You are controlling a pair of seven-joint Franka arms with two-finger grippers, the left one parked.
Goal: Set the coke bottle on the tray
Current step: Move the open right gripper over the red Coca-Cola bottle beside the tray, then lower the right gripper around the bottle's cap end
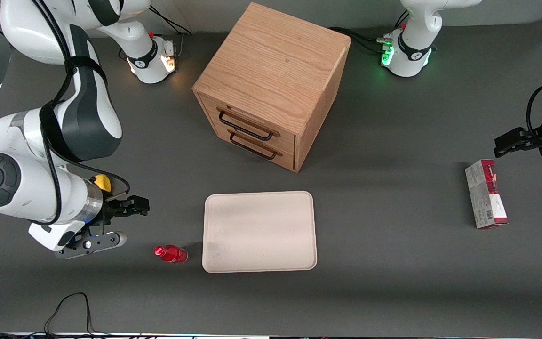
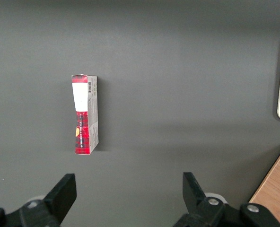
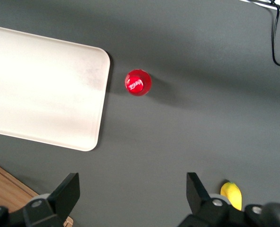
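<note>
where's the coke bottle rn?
Front view: the coke bottle stands on the table beside the tray, off it, near its smudged corner. The open end effector hovers nearby, toward the working arm's end.

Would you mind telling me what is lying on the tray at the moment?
Nothing: the tray is bare apart from a faint grey smudge. The coke bottle stands on the table beside it, and the open gripper hovers near the bottle, holding nothing.

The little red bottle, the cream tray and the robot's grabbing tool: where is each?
coke bottle (image 1: 171,254), front view, on its red body, standing beside the tray.
tray (image 1: 260,231), front view, on its bare flat middle.
tool (image 3: 133,194), right wrist view, midway between its open fingertips, above the table.
</note>
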